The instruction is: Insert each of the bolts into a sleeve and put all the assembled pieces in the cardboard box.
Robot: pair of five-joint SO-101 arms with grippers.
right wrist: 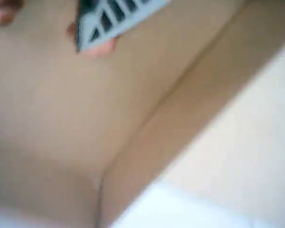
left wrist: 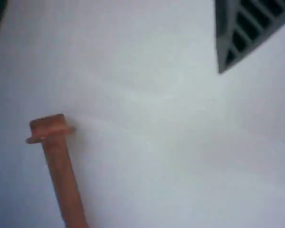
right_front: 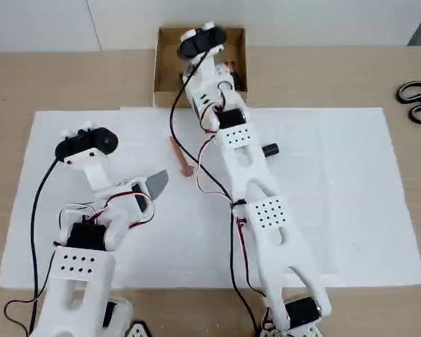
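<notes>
1. The copper-coloured bolt lies flat on the white sheet between the two arms; its head points toward the arms' bases and its shank toward the cardboard box.
2. The left claw sits near the bolt's head, apart from it; it is open and holds nothing.
3. In the left wrist view one grey ribbed finger shows at a corner, well apart from the bolt; bare white sheet lies between them.
4. That view makes the flanged head plain and cuts the shank at the frame edge; the high view gives the bolt's full length and its place among the arms.
5. The right claw is over the cardboard box at the far side of the bench; whether it is open, closed or gripping cannot be told.
6. The right wrist view shows the inside of the cardboard box and a reddish piece just beside the right claw, too blurred to name; in the high view it is a small reddish patch near the box's right wall.
7. The high view adds a black sleeve on the white sheet, just beside the right arm; scissors lie at the bench's right edge.
</notes>
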